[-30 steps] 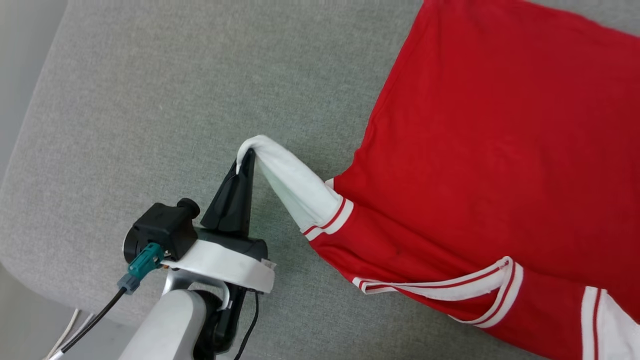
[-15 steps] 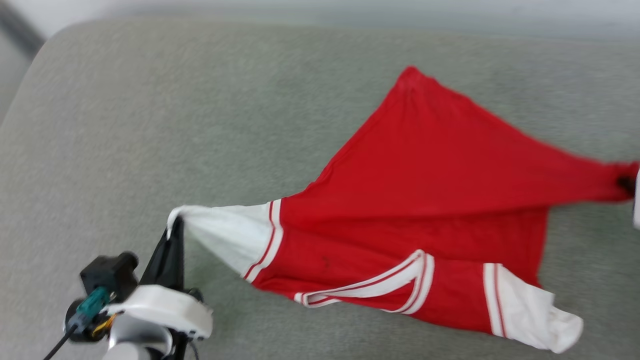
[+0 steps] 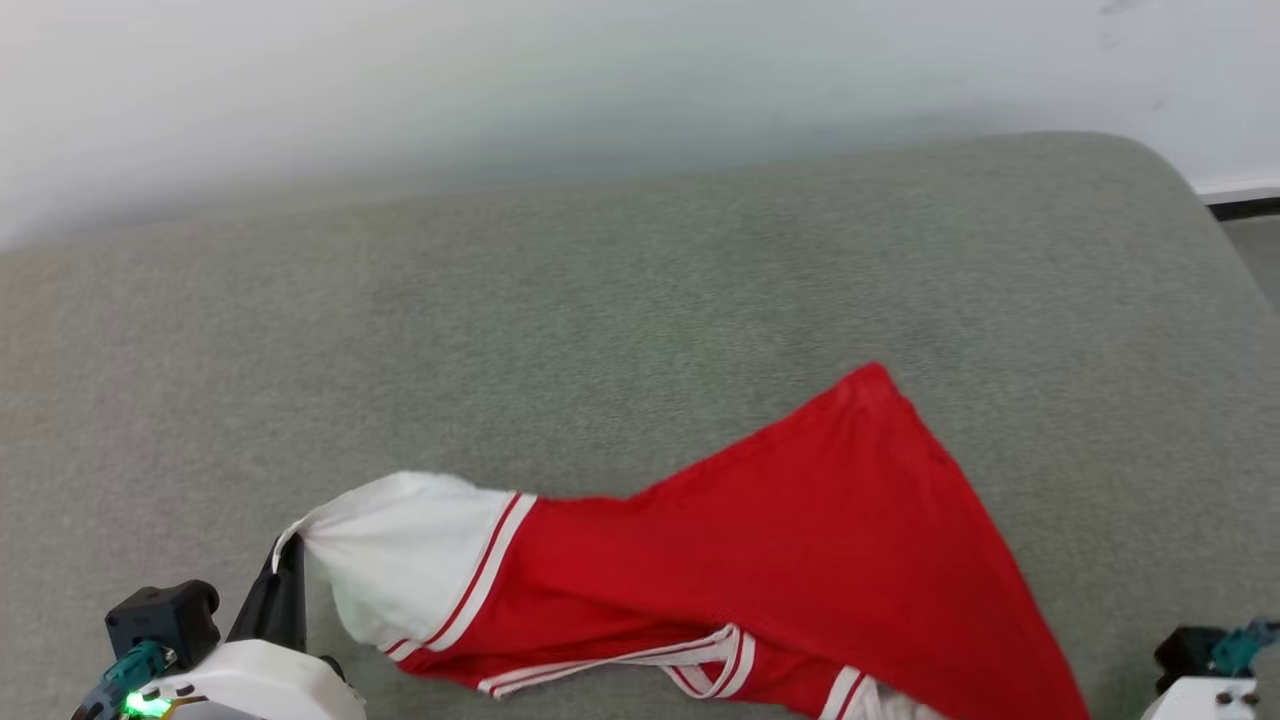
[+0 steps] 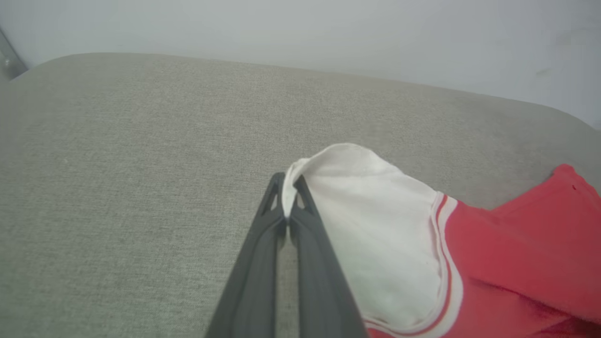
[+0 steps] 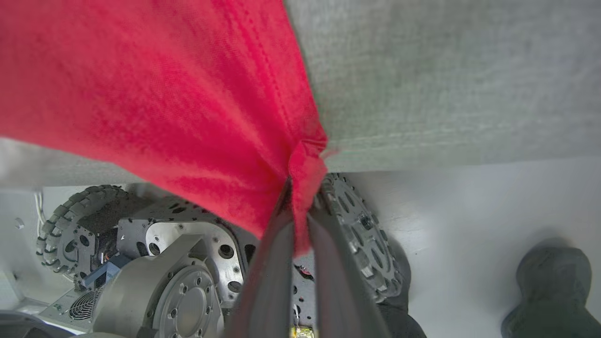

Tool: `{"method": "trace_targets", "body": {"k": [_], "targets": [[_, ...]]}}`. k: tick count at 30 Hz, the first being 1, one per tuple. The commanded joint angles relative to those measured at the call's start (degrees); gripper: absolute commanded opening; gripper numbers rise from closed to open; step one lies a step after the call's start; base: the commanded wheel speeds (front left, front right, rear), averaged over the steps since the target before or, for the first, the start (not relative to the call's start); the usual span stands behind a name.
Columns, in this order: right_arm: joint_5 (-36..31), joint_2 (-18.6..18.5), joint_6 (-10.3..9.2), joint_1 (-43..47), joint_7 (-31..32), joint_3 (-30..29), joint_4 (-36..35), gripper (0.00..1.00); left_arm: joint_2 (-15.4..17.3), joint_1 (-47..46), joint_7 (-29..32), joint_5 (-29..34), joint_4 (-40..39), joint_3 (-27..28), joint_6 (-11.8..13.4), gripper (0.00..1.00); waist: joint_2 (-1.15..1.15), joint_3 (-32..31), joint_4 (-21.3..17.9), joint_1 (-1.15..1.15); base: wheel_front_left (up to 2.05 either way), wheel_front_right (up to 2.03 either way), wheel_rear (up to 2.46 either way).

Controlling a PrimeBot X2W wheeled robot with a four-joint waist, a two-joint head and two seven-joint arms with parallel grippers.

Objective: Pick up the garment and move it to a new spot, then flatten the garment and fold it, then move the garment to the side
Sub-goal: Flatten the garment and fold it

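Head view: the garment point(image 3: 780, 560), a red jersey with white sleeves, hangs stretched across the near half of a grey, cloth-covered tabletop point(image 3: 600, 330), pinched at both ends. Its far red corner appears to rest on the cloth, while the near hem sags toward the near rim. Red-and-white striped trim point(image 3: 480, 571) marks where the white sleeve point(image 4: 375, 225) joins the body.

At near left, the left claw point(image 3: 288, 548) is clamped on the cuff of that sleeve; the left wrist view has its dark fingers point(image 4: 256, 281) meeting over a thin fold of white fabric. At near right, the right claw point(image 5: 300, 197) grips a bunched red edge at or just past the tabletop's near rim, with the robot's wheeled base point(image 5: 188, 253) below it. A pale wall point(image 3: 500, 80) runs behind the far side.

By the look of it, the pick-up is done and the carry to a new spot is under way. The jersey is not yet laid out. Flattening, folding and the final move to the side all appear to be left.
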Motion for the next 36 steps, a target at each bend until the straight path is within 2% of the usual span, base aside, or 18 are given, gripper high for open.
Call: {"method": "trace_targets", "body": {"k": [1, 2, 6, 12, 14, 17, 21, 27, 31, 36], "targets": [[0.0, 2.2, -0.05, 1.9, -1.0, -0.6, -0.9, 0.14, 0.5, 0.6, 0.5, -0.2, -0.5, 0.2, 0.4, 0.00, 0.00, -1.2, -1.9, 0.01, 0.00, 0.00, 0.00], [-0.1, 2.7, -0.05, 2.4, -2.0, -0.6, -1.5, 1.00, 0.6, 0.7, 0.7, -0.2, -0.7, 0.1, 0.5, 0.00, 0.00, -1.2, -2.1, 0.01, 0.00, 0.00, 0.00], [-1.7, 4.3, -0.05, 1.3, -11.3, -3.0, -4.2, 1.00, 0.8, 1.0, 1.8, -0.1, -1.4, -0.4, 0.8, 0.00, 0.00, -1.1, -2.5, 0.01, 0.00, 0.00, 0.00], [-4.5, 6.8, -0.05, -4.9, -34.2, -8.0, -4.5, 1.00, 0.3, -0.4, 2.7, 0.6, -2.9, -1.8, 1.1, 0.00, 0.00, 0.2, -1.6, 0.01, 0.00, 0.00, 0.00], [-4.7, 7.4, -0.04, -7.9, -38.2, -7.7, -2.5, 1.00, 0.0, -1.2, 2.7, 0.8, -3.4, -2.3, 1.0, 0.00, 0.00, 1.1, -1.0, 0.01, 0.00, 0.00, 0.00], [-4.2, 6.9, -0.04, -11.2, -39.3, -6.8, 0.1, 1.00, -0.2, -2.1, 2.8, 0.9, -3.7, -2.7, 0.9, 0.00, 0.00, 2.4, -0.3, 0.01, 0.00, 0.00, 0.00], [-1.4, 5.0, -0.04, -18.6, -35.5, -3.0, 4.6, 1.00, -0.7, -4.8, 2.7, 1.5, -4.4, -3.6, 0.4, 0.00, 0.00, 5.6, 1.7, 0.01, 0.00, 0.00, 0.00], [1.4, 0.9, -0.04, -30.8, -19.9, 3.7, 8.8, 1.00, -1.4, -8.6, 2.0, 2.5, -3.9, -4.8, -0.5, 0.00, 0.00, 10.6, 4.8, 0.01, 0.00, 0.00, 0.00], [1.6, 0.3, -0.05, -36.4, -10.9, 6.2, 11.2, 1.00, -2.1, -10.9, 1.3, 3.1, -3.8, -5.6, -0.8, 0.00, 0.00, 13.3, 6.9, 0.01, 0.00, 0.00, 0.00], [-0.4, 1.5, -0.05, -40.2, -6.3, 7.4, 15.3, 1.00, -2.8, -13.3, 0.5, 3.9, -3.9, -6.6, -1.3, 0.00, 0.00, 15.1, 9.0, 0.01, 0.00, 0.00, 0.00]]}}
